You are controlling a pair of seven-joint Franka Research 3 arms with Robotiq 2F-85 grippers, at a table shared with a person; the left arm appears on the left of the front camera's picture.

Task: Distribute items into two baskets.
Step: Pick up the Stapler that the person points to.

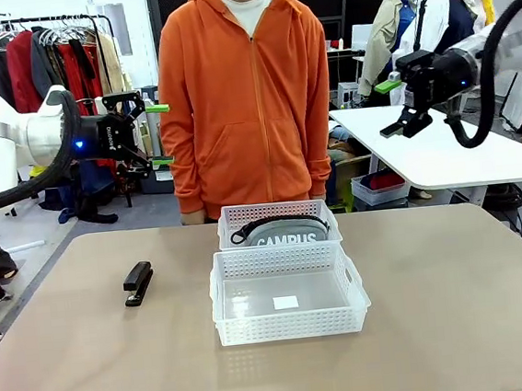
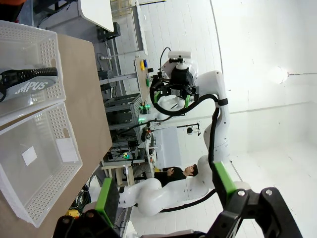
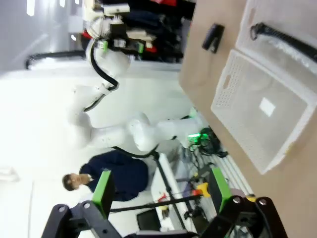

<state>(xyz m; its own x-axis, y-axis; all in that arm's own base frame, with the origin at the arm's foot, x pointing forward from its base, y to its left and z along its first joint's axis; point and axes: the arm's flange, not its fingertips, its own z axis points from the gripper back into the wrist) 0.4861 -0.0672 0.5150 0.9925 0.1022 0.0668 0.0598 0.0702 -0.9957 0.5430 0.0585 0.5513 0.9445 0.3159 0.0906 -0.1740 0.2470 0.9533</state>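
Left gripper (image 1: 159,134) and right gripper (image 1: 389,107) hover, jaws spread wide, holding nothing.
Grey fabric "CAMPUS" zip pouch (image 1: 283,234) lies in the farther white lattice plastic basket (image 1: 276,209); small black stapler (image 1: 138,283) sits on the tan table (image 1: 447,307), left of the nearer, larger basket (image 1: 292,323).

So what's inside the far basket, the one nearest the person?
A grey CAMPUS pouch lies in the far basket. Its lower part and the floor beneath it are hidden behind the wall of the near basket.

Pouch (image 1: 281,233) in far basket (image 1: 230,218); stapler (image 1: 139,283) left of near basket (image 1: 292,326).
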